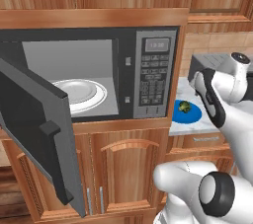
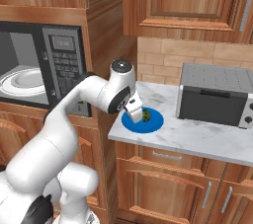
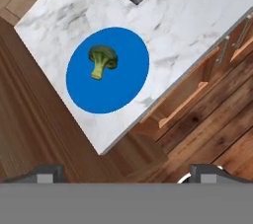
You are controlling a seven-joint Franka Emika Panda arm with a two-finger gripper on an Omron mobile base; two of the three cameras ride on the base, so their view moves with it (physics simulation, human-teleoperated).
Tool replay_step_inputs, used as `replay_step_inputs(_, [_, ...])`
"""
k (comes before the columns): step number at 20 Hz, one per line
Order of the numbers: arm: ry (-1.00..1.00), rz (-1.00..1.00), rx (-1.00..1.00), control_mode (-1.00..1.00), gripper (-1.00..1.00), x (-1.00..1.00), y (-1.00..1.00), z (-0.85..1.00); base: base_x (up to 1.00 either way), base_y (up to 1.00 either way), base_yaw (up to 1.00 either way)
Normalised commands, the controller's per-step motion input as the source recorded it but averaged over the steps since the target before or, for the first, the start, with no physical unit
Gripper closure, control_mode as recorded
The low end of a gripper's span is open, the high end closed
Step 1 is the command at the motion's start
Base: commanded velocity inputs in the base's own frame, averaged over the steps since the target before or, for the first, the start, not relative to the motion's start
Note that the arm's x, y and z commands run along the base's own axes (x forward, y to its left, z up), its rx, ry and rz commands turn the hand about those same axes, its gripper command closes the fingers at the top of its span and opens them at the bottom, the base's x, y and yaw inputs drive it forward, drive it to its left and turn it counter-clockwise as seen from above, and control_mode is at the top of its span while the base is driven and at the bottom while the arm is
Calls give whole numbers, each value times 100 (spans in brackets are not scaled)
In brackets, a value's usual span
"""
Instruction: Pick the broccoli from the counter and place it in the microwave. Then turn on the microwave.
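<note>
the broccoli (image 3: 102, 60) lies on its side on a blue plate (image 3: 123, 85), left of centre in the hand view, with the dark floret toward the top of the frame and the paler stem pointing down. the plate sits near the corner of the counter (image 3: 188, 25), probably to keep the floret within easy reach. the gripper (image 3: 128, 171) hangs above it, jaws spread as wide as they go and holding nothing, its tips at the bottom edge, so it is not yet lined up for a descent. in the left base view the microwave (image 1: 153, 70) fills the left half, its door (image 1: 34, 119) swung fully open and a white plate (image 1: 81, 92) waiting inside to receive the broccoli. a toaster oven (image 2: 217, 94) stands at the right of the right base view, clear of the route.
</note>
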Motion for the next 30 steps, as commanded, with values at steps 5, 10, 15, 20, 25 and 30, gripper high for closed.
replay_step_inputs(5, [2, -4, 0, -100, -100, 34, 0, -39, 0, 0, 0])
replay_step_inputs(10, [5, -4, 2, -100, -100, 40, 0, -38, 0, 0, 0])
replay_step_inputs(15, [3, -3, 3, -100, -100, 38, -8, -31, 0, 0, 0])
replay_step_inputs(20, [4, -3, 4, -100, -100, 37, -14, -32, 0, 0, 0])
replay_step_inputs(25, [6, -2, 5, -100, -100, 44, -12, -31, 0, 0, 0])
replay_step_inputs(30, [2, 0, 3, -100, -100, 39, -7, -19, 0, 0, 0])
